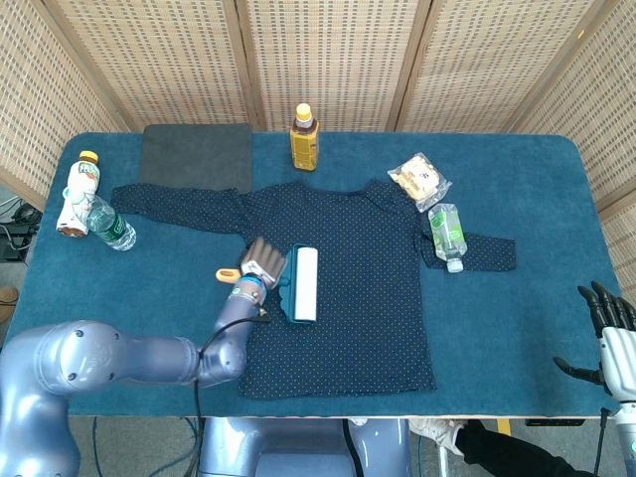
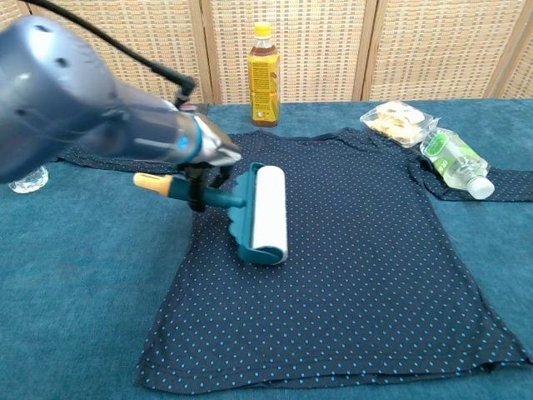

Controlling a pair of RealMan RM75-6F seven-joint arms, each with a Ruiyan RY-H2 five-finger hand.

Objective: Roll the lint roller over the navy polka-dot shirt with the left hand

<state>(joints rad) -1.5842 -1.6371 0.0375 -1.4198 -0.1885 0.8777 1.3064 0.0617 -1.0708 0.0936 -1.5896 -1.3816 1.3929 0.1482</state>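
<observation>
— From the head view, where's the roller?

— The left hand [image 1: 260, 264] grips the lint roller [image 1: 303, 283] by its teal handle, fingers curled around it; the white roll lies on the navy polka-dot shirt [image 1: 348, 288], left of its middle. The right hand [image 1: 608, 333] hangs off the table's [image 1: 537, 179] right edge, fingers spread, holding nothing.

— And the chest view?

— Same left hand [image 2: 204, 158] wrapped on the handle (orange end cap sticking out leftward) — roll flat on the shirt [image 2: 366, 267]. Behind stand an amber drink bottle [image 2: 262, 77], a snack bag [image 2: 396, 122] and a green-labelled bottle [image 2: 454, 160] lying on the sleeve
</observation>
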